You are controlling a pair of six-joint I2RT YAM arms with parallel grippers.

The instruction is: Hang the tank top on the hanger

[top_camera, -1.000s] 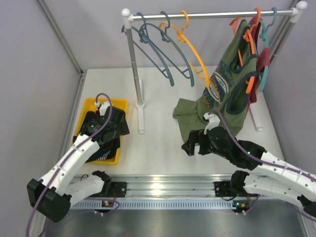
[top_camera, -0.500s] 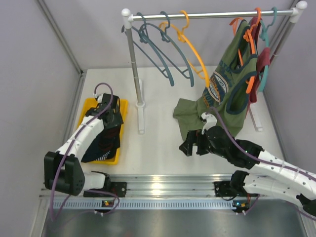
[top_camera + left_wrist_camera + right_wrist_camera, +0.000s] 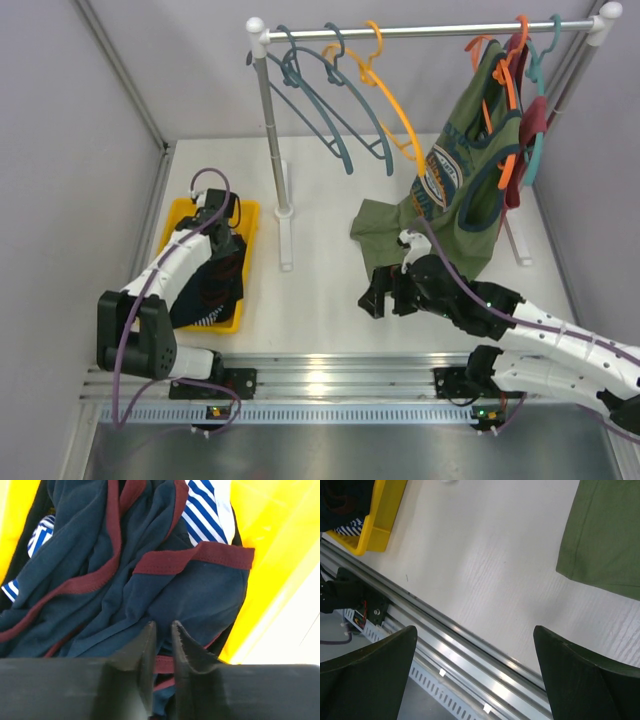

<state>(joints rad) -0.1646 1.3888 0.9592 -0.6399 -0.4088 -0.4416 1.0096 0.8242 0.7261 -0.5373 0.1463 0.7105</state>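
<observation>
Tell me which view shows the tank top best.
Left wrist: the tank top fills the frame, navy folds and maroon trim clear, in the yellow bin. Top external shows only dark cloth partly under the left arm; right wrist, a dark scrap at most.

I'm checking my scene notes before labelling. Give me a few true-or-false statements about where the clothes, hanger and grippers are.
The tank top lies in the yellow bin. True.
The hanger carries the tank top. False: it hangs bare on the rail.
The right gripper is shut on cloth. False: it is open, holding nothing.
The left gripper is down at the tank top. True.
</observation>
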